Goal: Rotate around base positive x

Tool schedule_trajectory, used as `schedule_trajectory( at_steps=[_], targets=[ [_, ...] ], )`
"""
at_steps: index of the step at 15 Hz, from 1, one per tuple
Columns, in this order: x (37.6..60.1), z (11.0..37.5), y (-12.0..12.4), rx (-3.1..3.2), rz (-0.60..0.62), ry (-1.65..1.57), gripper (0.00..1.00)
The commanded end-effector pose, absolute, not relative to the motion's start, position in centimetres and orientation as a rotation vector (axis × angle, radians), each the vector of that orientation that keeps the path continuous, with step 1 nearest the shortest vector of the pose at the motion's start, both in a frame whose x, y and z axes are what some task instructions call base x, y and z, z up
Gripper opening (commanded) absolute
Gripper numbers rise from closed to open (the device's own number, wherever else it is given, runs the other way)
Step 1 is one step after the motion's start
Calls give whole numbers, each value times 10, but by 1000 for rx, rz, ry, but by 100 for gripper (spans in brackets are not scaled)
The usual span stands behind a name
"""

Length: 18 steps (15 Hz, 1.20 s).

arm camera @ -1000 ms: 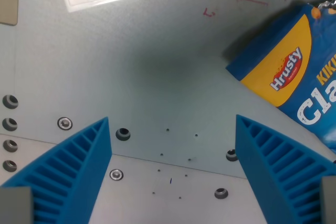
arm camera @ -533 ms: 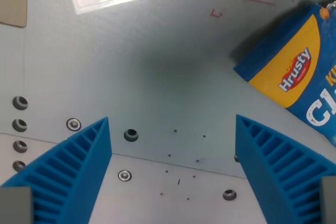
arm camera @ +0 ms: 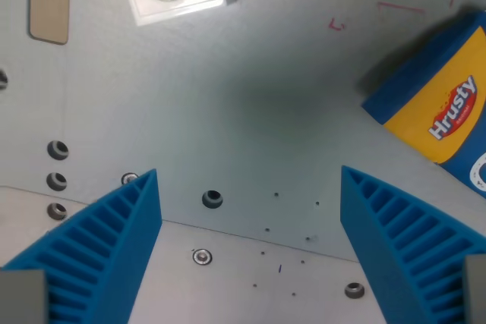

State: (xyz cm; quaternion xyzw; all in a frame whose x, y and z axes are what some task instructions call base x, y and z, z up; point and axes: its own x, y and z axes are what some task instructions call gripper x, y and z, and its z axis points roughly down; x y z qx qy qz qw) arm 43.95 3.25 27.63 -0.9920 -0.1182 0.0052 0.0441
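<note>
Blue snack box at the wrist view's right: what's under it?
The blue snack box lies on the grey table, casting a shadow along its left edge. Whatever it covers is hidden; the frame also crops it.

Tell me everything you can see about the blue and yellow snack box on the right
The blue cardboard snack box with a yellow panel lies on the grey metal table at the wrist view's right edge, which cuts it off. Its faces are blue; the yellow area carries a red logo reading "Hrusty", and part of a white letter shows below that. It sits skewed, one corner pointing toward the wrist view's left, casting a shadow there. It lies apart from the tool, which is not touching it.
</note>
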Motion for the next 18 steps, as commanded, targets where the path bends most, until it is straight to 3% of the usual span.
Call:
schedule_trajectory(
  at_steps=[1, 18],
  targets=[
    [439, 278, 27, -2828, -31, -364, 100],
    [439, 278, 27, -2604, -61, -339, 100]
  ],
)
